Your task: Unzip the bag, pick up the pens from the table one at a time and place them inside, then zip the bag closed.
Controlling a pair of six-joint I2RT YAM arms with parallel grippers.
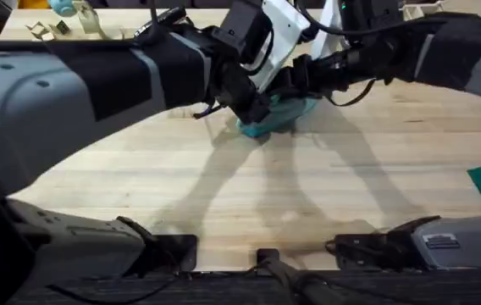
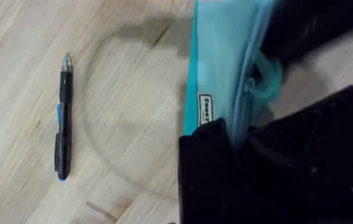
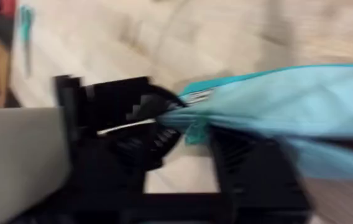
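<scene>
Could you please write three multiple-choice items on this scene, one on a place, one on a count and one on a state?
1. Where does the pen lie?
A. inside the bag
B. on the table, apart from the bag
C. in a gripper

2. How many pens show on the table?
A. one
B. three
C. five

3. What is the left gripper doing?
A. resting open on the wood
B. holding a stapler
C. gripping an end of the bag

Answers: 1 B, the left wrist view shows bare wood between pen and bag. 2 A, a single black pen lies there. 3 C, its black fingers close on the teal fabric beside the label.
</scene>
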